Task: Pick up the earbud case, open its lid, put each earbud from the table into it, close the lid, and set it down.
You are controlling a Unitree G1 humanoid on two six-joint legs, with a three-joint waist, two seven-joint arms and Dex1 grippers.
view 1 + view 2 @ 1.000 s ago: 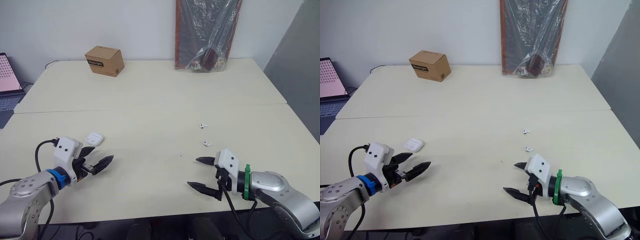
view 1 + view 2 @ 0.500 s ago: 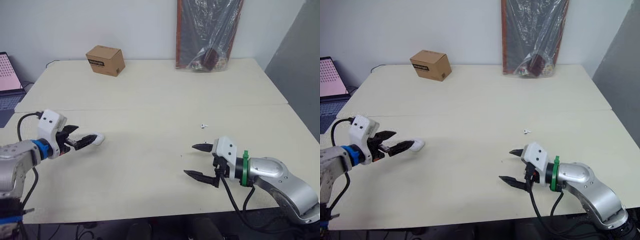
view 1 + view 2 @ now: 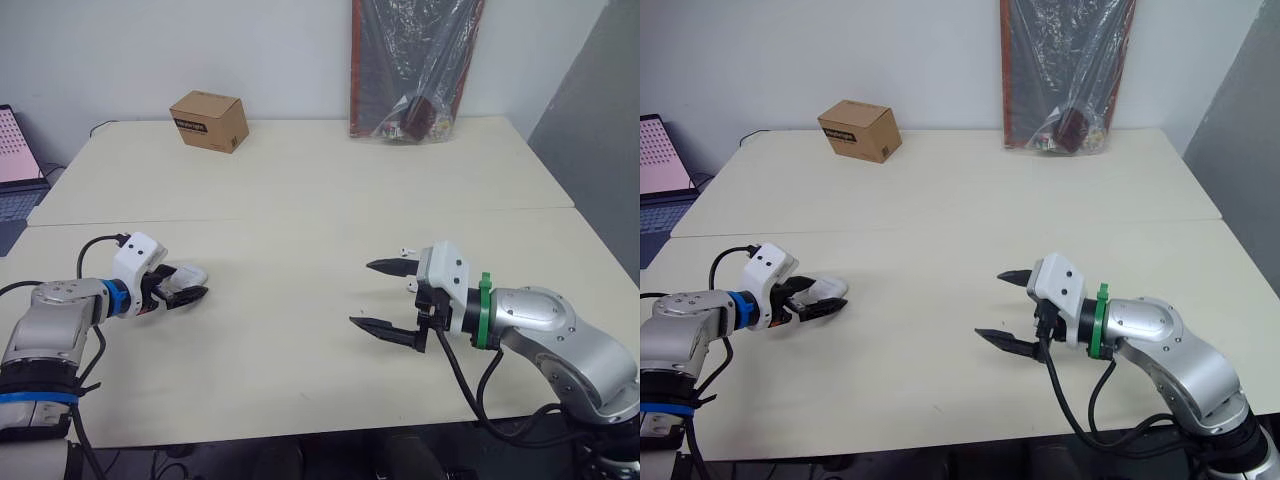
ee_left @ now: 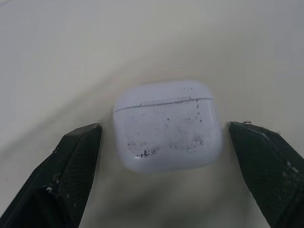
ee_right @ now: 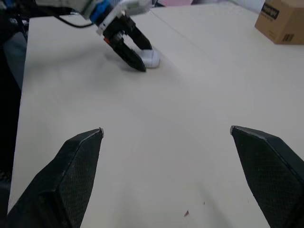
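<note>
The case [image 4: 167, 124] lies on the worktop [image 3: 300, 200], left of centre in the eye views. It is bracketed by the spread fingers of the left gripper [image 3: 190, 285], a gap being left each side. The right gripper [image 3: 360, 294], spread and empty, is held well apart. Both earbuds are seen, partly hidden behind that gripper.

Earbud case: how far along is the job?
Done: nothing yet. In hand: the open left pincer straddles the earbud case, a gap on each side; the case sits on the table, lid shut. Left: grasp and lift, open the lid, load the earbuds (both lie by the open right pincer), close, set down.
</note>
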